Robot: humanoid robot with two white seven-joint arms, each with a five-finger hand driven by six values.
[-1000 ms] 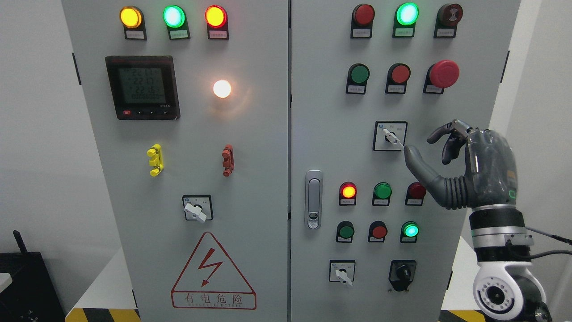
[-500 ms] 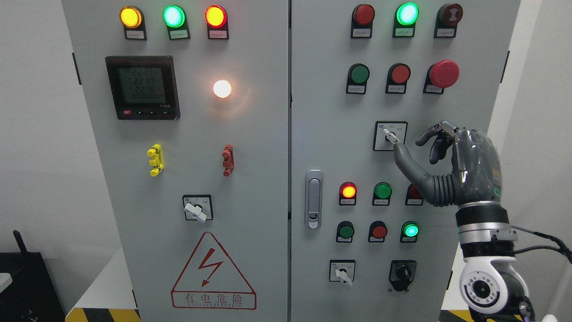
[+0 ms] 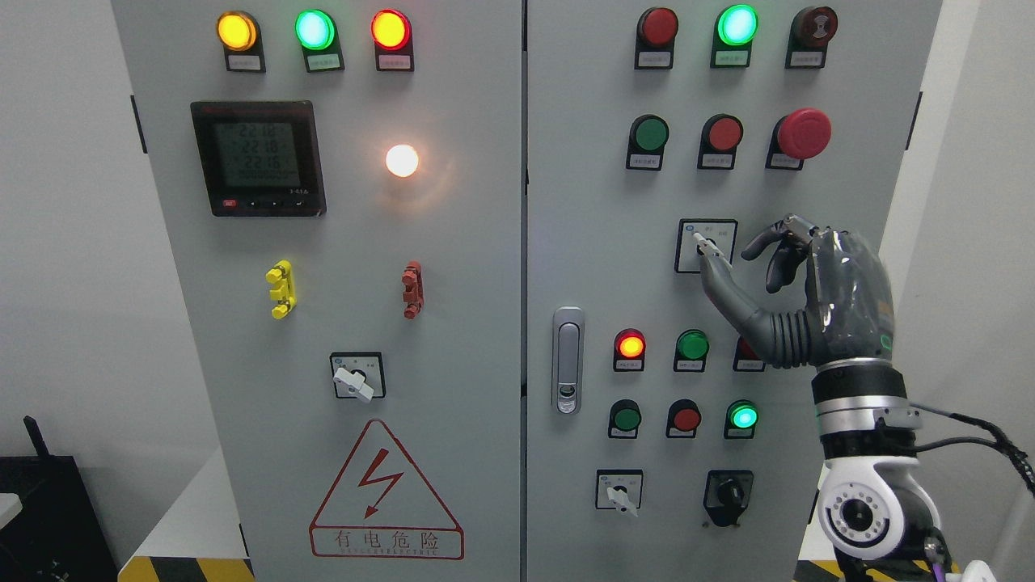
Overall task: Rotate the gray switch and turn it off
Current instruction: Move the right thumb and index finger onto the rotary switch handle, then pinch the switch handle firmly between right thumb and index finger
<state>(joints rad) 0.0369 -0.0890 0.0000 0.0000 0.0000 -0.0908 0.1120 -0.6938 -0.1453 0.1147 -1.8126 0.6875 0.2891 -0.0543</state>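
Note:
The gray rotary switch [image 3: 702, 242] sits on a square plate [image 3: 686, 230] on the cabinet's right door, its pale lever slanting from upper left to lower right. My right hand [image 3: 728, 257] comes up from the lower right, dark grey. Its thumb [image 3: 716, 279] points up-left and its tip touches the lever's lower end. The other fingers [image 3: 772, 250] curl loosely to the right of the plate, apart from the thumb, and hold nothing. The lower right part of the plate is hidden behind the thumb. My left hand is out of view.
Two similar gray switches sit lower: one on the left door [image 3: 356, 378], one at the bottom of the right door [image 3: 621, 493], beside a black knob [image 3: 728, 491]. A red mushroom button [image 3: 802, 133] is above my hand, lit indicator lamps [image 3: 631, 346] below it, and a door latch [image 3: 568, 360] to the left.
My right hand has moved left and slightly up toward the switch plate. The thumb tip, which was beside the plate's lower right corner, now rests against the lever's lower end.

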